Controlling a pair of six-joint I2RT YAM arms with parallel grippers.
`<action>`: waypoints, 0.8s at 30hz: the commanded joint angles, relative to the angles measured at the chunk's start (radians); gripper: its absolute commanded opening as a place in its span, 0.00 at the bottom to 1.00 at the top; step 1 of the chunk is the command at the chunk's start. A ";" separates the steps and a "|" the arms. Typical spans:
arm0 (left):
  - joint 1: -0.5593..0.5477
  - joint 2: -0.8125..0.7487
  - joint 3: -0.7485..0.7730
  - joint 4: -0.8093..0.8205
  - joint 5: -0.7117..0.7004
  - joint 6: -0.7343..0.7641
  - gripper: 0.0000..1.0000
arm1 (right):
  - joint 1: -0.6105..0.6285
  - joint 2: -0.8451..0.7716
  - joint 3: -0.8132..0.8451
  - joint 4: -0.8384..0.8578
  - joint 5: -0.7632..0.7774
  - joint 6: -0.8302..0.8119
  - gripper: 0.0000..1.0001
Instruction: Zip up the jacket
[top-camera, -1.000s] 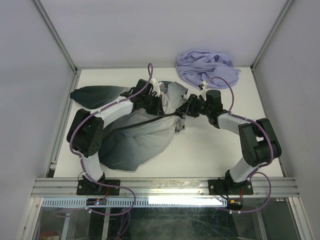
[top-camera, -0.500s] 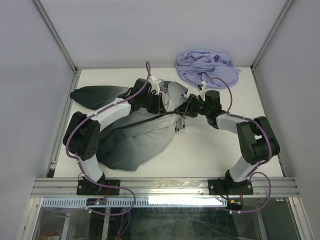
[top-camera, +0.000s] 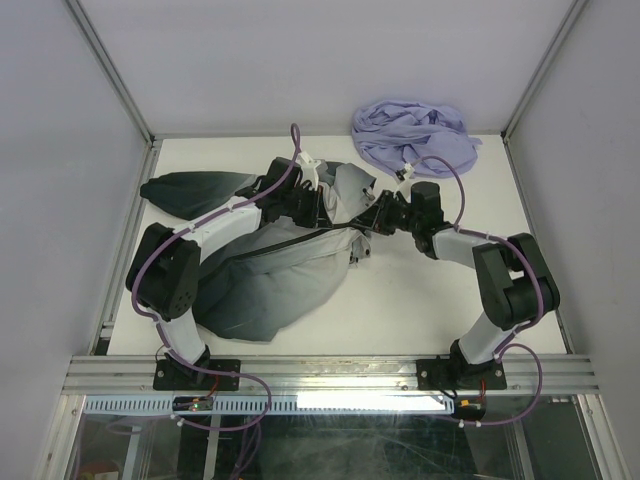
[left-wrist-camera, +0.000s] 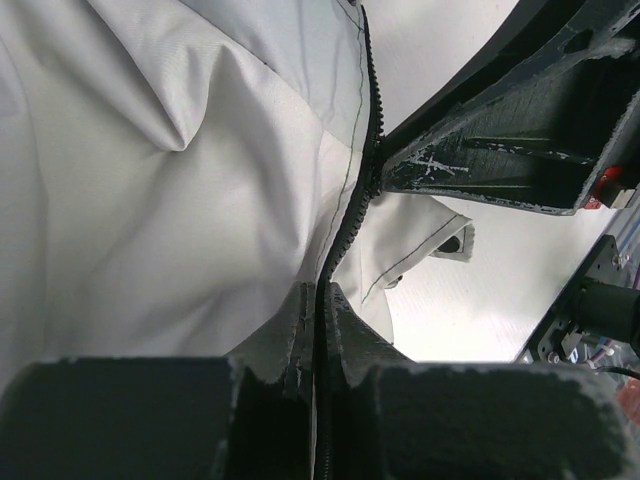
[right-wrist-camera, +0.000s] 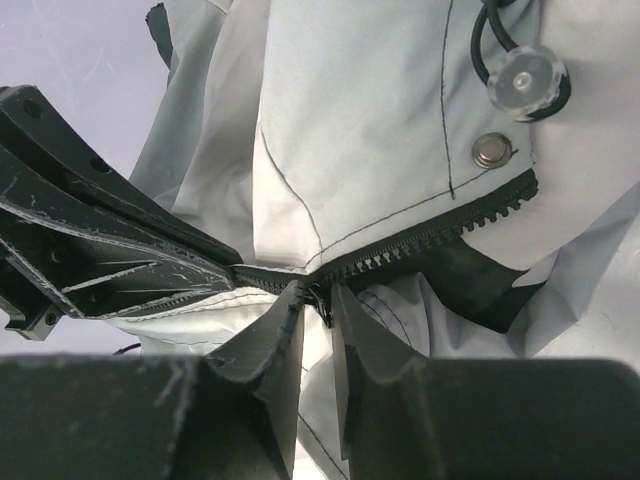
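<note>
Jacket (top-camera: 270, 280): crumpled on the worktop (top-camera: 420, 300), left of centre in the top view, bulk toward 7 o'clock from where the two arms meet. Lavender garment (top-camera: 415, 135) well apart at 1 o'clock, not involved.

Left fingers (left-wrist-camera: 285, 335): pressed fully together, pinching the jacket on the zipper (left-wrist-camera: 345, 215) line, teeth running out from between the tips toward 12 o'clock in the left wrist view.

Right fingers (right-wrist-camera: 270, 350): nearly together, a narrow slot between, flanking a small dark part at the zipper junction, probably the slider. Firm pinch or mere contact: cannot tell.

Key relation, right wrist view: joined seam leading from the slot toward 9 o'clock, straight into the left fingers, just beside. Unjoined teeth leading away toward 2 o'clock, up along the grey panel edge to the snap button (right-wrist-camera: 490, 150) and cord toggle (right-wrist-camera: 525, 75), black lining showing below them. Long axis of the zipper thus roughly 9-to-2 through the slot.

Judgement: right arm the one on the slider, left arm the anchor. Next pull likely toward 2 o'clock along the open teeth, with tension from the left. Risk: slip off the slider if the pinch is shallow.
</note>
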 joint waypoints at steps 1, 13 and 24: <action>0.002 -0.054 0.005 0.049 0.016 -0.012 0.00 | 0.009 -0.057 -0.002 0.052 -0.031 -0.005 0.17; 0.001 -0.051 0.019 0.039 0.033 -0.012 0.17 | 0.032 -0.065 0.015 0.011 -0.020 -0.057 0.00; -0.006 0.019 0.106 -0.031 0.120 0.054 0.44 | 0.083 -0.171 0.100 -0.186 0.046 -0.217 0.00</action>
